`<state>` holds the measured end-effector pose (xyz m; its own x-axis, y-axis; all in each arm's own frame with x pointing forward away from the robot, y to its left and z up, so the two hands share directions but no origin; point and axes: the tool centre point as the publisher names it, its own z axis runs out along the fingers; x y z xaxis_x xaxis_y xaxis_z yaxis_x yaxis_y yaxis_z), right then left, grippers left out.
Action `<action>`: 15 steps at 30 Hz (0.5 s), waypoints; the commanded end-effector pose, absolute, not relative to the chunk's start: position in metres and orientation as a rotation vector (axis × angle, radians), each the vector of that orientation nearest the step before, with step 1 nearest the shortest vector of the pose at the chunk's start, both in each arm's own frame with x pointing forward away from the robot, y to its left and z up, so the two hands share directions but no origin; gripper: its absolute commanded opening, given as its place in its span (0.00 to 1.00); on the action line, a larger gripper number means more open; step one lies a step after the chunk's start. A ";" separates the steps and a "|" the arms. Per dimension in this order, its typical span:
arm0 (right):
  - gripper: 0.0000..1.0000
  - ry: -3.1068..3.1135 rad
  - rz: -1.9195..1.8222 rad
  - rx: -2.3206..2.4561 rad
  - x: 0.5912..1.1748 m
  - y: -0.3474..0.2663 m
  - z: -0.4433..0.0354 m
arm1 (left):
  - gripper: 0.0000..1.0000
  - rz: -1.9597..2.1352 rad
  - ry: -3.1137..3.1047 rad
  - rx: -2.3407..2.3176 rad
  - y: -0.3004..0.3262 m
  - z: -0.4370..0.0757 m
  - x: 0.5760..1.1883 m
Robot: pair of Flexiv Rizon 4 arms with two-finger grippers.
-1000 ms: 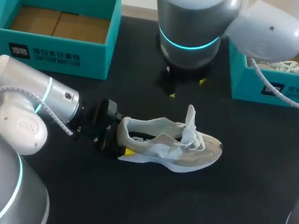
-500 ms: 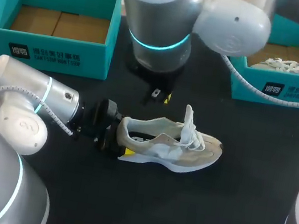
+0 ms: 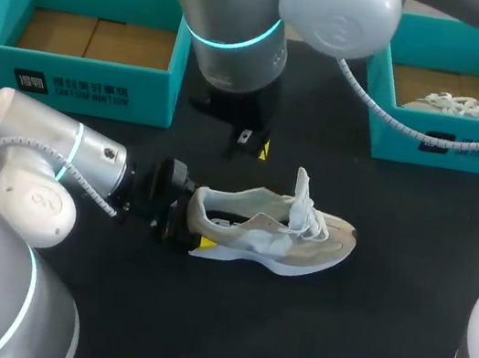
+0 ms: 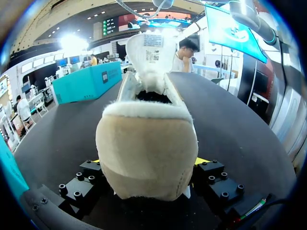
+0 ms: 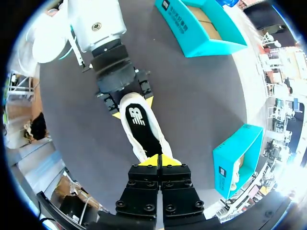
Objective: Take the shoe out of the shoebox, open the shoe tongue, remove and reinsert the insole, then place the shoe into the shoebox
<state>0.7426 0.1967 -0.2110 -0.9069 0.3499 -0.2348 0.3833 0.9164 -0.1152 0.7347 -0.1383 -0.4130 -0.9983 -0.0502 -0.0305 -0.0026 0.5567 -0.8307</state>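
Dark surface (image 3: 397, 337) carries the shoe (image 3: 303, 241), its heel clamped in our left hand (image 3: 186, 230). Our right hand (image 5: 160, 160), closed and empty with the shoe just ahead, could twist it loose by pressing down.

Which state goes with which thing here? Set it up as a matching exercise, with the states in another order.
Things:
1. shoe
2. left gripper
3. right gripper
4. left shoebox

States:
a. holds no shoe
b. shut, holding nothing, above the shoe
c. on the table, tongue standing up
d. shut on the shoe's heel

Pairs: 1-c, 2-d, 3-b, 4-a
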 end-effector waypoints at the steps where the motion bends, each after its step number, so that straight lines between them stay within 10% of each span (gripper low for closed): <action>1: 0.00 2.908 -0.291 0.421 0.741 0.203 -0.229 | 0.00 -1.449 2.728 -0.047 -0.138 -0.418 0.737; 15: 0.00 2.990 -0.180 0.268 0.739 0.208 -0.311 | 0.00 -1.449 2.728 -0.047 -0.138 -0.418 0.737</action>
<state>0.7334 0.2125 -0.2886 -0.9711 0.1727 -0.1649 0.1952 0.9719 -0.1318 0.7347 -0.1383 -0.4130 -0.9983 -0.0501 -0.0305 -0.0026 0.5568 -0.8307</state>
